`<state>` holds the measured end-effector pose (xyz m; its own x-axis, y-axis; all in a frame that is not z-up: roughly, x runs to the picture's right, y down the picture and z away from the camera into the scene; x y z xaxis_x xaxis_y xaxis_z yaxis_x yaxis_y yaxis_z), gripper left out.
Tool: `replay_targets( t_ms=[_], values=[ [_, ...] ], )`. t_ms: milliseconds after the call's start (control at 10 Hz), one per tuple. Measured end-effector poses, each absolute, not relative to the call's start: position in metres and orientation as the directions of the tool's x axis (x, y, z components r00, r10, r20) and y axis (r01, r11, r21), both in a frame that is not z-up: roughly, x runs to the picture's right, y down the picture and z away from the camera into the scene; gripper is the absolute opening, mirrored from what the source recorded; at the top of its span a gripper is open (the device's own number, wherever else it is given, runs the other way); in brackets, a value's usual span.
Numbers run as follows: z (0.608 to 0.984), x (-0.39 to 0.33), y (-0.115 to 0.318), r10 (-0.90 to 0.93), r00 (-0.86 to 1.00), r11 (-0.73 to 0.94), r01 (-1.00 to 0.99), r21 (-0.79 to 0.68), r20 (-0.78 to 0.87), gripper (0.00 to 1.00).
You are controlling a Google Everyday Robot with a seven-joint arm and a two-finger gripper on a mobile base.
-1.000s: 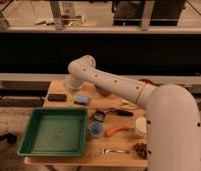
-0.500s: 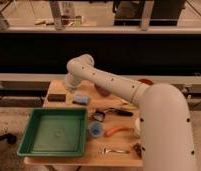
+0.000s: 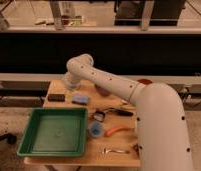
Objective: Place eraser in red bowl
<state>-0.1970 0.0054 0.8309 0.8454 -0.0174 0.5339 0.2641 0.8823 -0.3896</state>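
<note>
— Gripper (image 3: pixel 70 87) first: where does it hang?
— At the end of the white arm (image 3: pixel 109 82), low over the far left part of the wooden table (image 3: pixel 119 142). It is just beyond the gap between the eraser and the blue pad. Whether it is released or clenched cannot be told, because the wrist covers it.
— What is the biggest thing on the table?
— The green tray (image 3: pixel 54 131), which takes up the near left.
— And the red bowl?
— Only an orange-red sliver of the red bowl (image 3: pixel 143 81) shows at the far right, behind the arm. A darker maroon dish (image 3: pixel 101 91) peeks out under the arm near the far middle.
— What about the smaller things?
— A blue cup (image 3: pixel 95 130) stands just right of the tray. An orange curved object (image 3: pixel 116 131) lies to the right of the cup. The blue pad (image 3: pixel 80 99) lies just past the tray's far edge.
— And the eraser?
— The eraser (image 3: pixel 56 97) is a dark flat block lying on the table at the far left. It is near the blue pad's left side but apart from it. It is well apart from the red bowl.
</note>
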Motion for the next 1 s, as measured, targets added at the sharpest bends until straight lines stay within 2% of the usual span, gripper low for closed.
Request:
replay_targets(
  t_ms=[400, 1000],
  values=[
    [0.834, -0.237, 0.010, -0.047, 0.838, 0.872, 0.299, -0.387, 0.543, 0.80],
    [0.847, -0.248, 0.008, -0.071, 0.808, 0.877, 0.329, -0.349, 0.585, 0.80]
  ],
)
